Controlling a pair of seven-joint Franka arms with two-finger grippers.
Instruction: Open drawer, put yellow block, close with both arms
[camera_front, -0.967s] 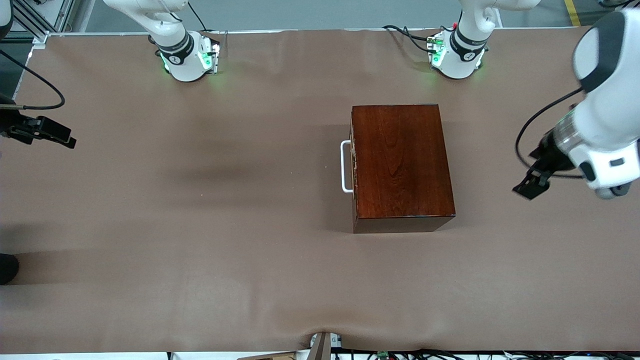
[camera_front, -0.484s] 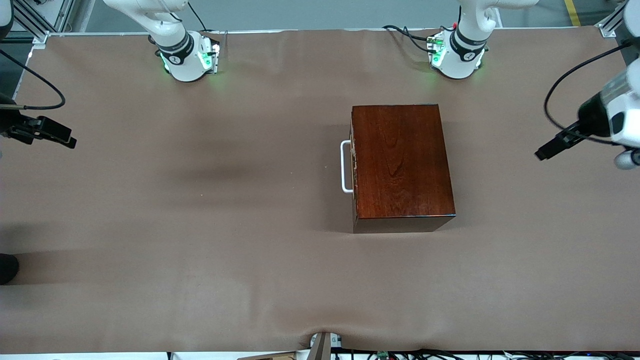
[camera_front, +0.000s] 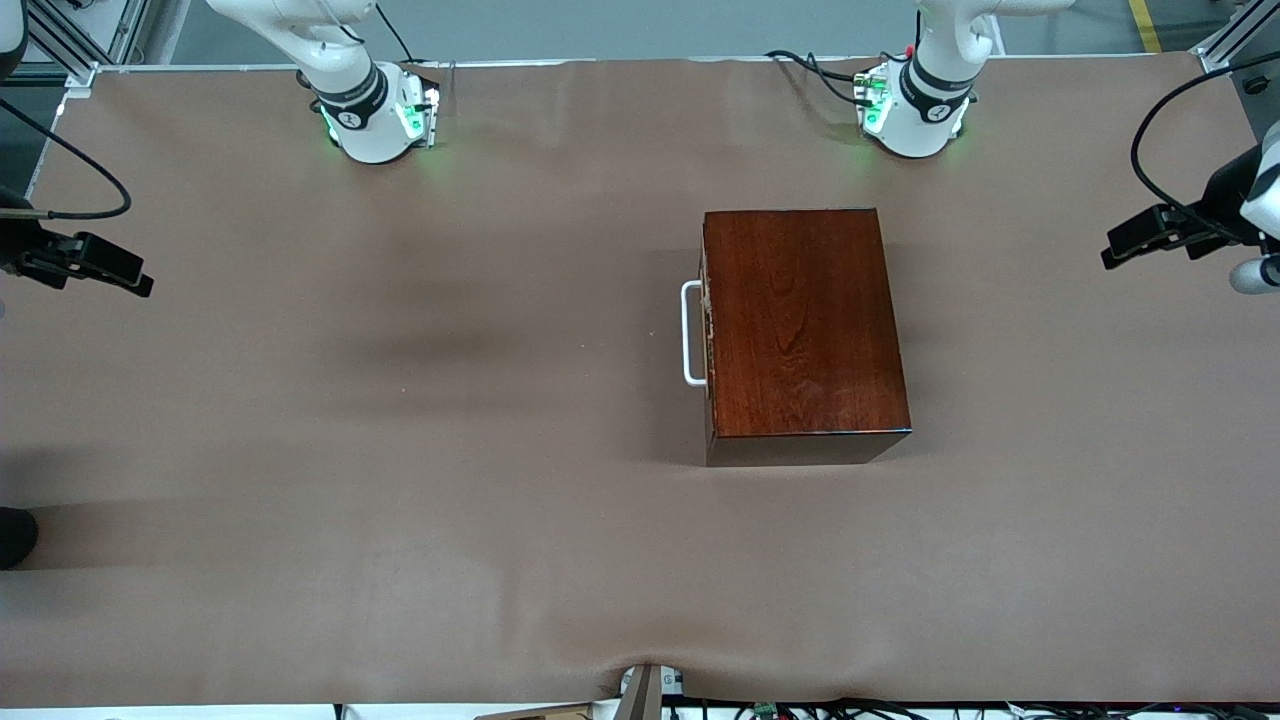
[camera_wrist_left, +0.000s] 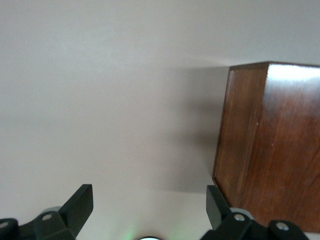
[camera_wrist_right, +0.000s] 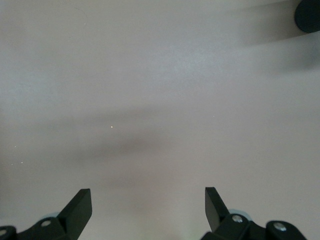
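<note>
R end effector (camera_wrist_right: 147, 210) hanging over bare brown surface (camera_wrist_right: 160, 100), fingers (camera_wrist_right: 80, 205) spread wide, nothing btwn them.

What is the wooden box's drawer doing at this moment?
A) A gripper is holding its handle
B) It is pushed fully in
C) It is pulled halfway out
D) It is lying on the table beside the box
B: the drawer sits flush with the box, only its white handle sticking out, with both open grippers off at the table's ends.
</note>
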